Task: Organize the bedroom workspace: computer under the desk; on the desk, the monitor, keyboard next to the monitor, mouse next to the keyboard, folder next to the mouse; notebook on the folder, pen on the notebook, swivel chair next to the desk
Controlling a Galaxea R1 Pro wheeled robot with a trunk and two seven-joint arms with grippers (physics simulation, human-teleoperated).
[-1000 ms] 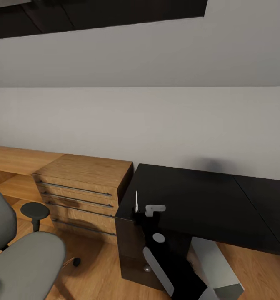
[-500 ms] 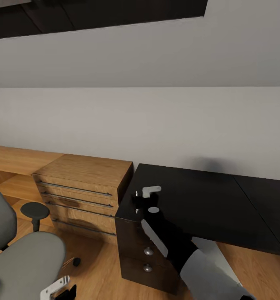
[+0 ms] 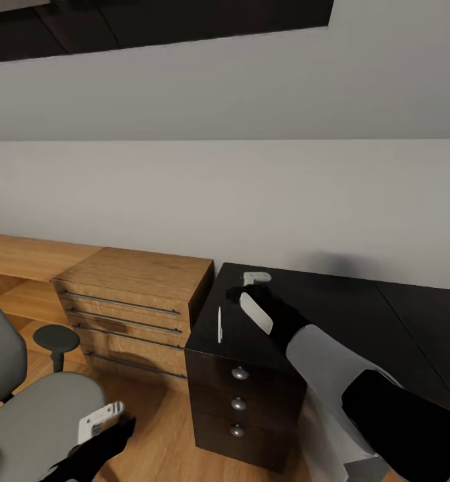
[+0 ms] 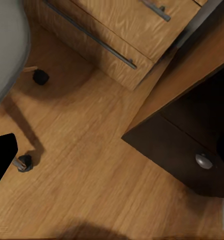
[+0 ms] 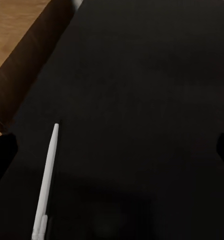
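**Resting pen on the desk's near corner**

Nearest, the grey upholstered swivel chair [image 3: 31,415] sits low at the left, with the left gripper [image 3: 108,422] beside its seat; I cannot tell how its fingers stand. Farther on, the thin white pen [image 3: 219,325] lies flat on the glossy black desk [image 3: 332,321], above the dark brown drawers [image 3: 238,402]. Beyond it hovers the right gripper [image 3: 242,291], fingers spread and empty.

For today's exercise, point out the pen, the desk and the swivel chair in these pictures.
pen [image 5: 48,172]: right wrist view, middle of its white shaft.
desk [image 3: 332,321]: head view, bare part of the glossy black top.
swivel chair [image 3: 41,415]: head view, grey seat cushion.
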